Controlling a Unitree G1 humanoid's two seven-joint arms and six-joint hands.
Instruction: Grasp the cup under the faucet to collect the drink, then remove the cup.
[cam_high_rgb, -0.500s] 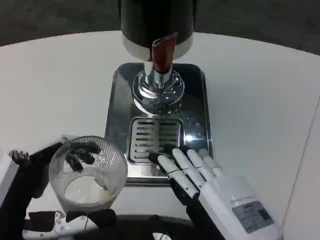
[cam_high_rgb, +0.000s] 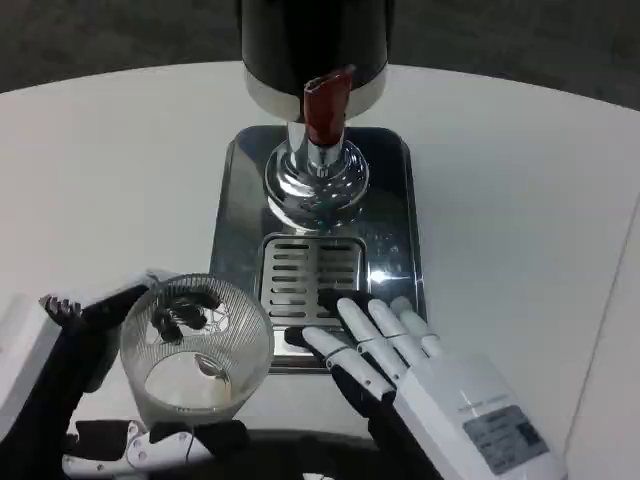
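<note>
A clear ribbed cup (cam_high_rgb: 195, 348) is held up well above the left front of the table, gripped by my left hand (cam_high_rgb: 75, 365), whose dark fingers wrap around its sides. The cup is to the left of the drip grille (cam_high_rgb: 308, 278), away from the faucet. The dispenser's red tap handle (cam_high_rgb: 325, 105) and chrome spout base (cam_high_rgb: 316, 180) stand at the top centre on the steel tray (cam_high_rgb: 240, 190). My right hand (cam_high_rgb: 400, 365) lies with its fingers stretched out over the tray's front edge, holding nothing.
The black and white dispenser body (cam_high_rgb: 315, 45) rises at the back of the round white table (cam_high_rgb: 520, 200). A dark floor shows beyond the table's far edge.
The cup and my left hand have shifted slightly right and toward the tray. My right hand has slid a little left along the tray's front edge.
</note>
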